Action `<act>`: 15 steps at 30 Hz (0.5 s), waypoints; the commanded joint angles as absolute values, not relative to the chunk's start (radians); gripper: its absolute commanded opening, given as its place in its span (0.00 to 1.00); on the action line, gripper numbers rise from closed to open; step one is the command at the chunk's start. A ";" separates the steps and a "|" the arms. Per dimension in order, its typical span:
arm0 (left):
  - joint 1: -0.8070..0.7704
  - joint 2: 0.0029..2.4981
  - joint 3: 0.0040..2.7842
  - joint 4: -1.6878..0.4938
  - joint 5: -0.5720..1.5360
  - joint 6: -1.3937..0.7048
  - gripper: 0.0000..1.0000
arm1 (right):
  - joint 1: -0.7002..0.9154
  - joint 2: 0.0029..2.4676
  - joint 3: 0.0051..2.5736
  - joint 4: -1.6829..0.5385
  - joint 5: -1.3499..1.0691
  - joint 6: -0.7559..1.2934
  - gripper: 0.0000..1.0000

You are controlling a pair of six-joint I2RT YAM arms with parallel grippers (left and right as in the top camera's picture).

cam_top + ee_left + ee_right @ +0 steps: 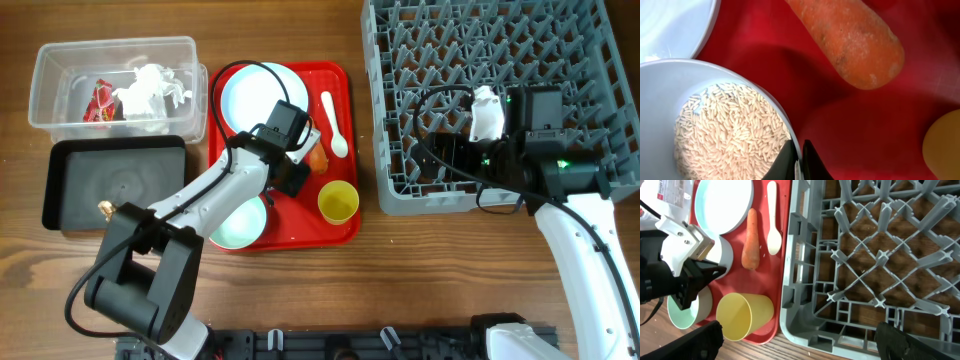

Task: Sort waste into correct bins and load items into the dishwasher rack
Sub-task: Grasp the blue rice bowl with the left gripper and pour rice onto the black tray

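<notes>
My left gripper [292,172] [801,160] is shut on the rim of a pale blue-green bowl [660,90] holding white rice grains [730,135], on the red tray. The orange carrot [850,40] [318,158] lies just beside it. The pale blue plate [250,95], white spoon [335,125], yellow cup [338,202] and a second bowl [240,225] are also on the tray. My right gripper [432,150] [800,337] is open and empty above the grey dishwasher rack [500,90], near its front left part. The clear bin [50,60] holds the red wrapper [100,100] and white tissue [150,88].
The black bin [115,185] sits in front of the clear bin, left of the red tray [340,80]. A small brown lump [103,208] lies at the black bin's front edge. The left arm crosses over the tray's front left corner.
</notes>
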State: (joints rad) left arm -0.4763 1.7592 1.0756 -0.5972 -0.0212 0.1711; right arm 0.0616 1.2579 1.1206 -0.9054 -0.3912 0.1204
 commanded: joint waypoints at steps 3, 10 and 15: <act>-0.479 1.747 1.127 -0.595 -0.013 0.092 0.04 | 0.059 1.266 1.117 -0.906 -0.381 0.134 1.00; -0.479 1.639 1.305 -0.774 -0.008 -0.120 0.04 | 0.059 1.266 1.117 -0.906 -0.380 0.133 1.00; -0.430 1.528 1.338 -0.888 0.003 -0.200 0.04 | 0.059 1.266 1.117 -0.905 -0.380 0.133 1.00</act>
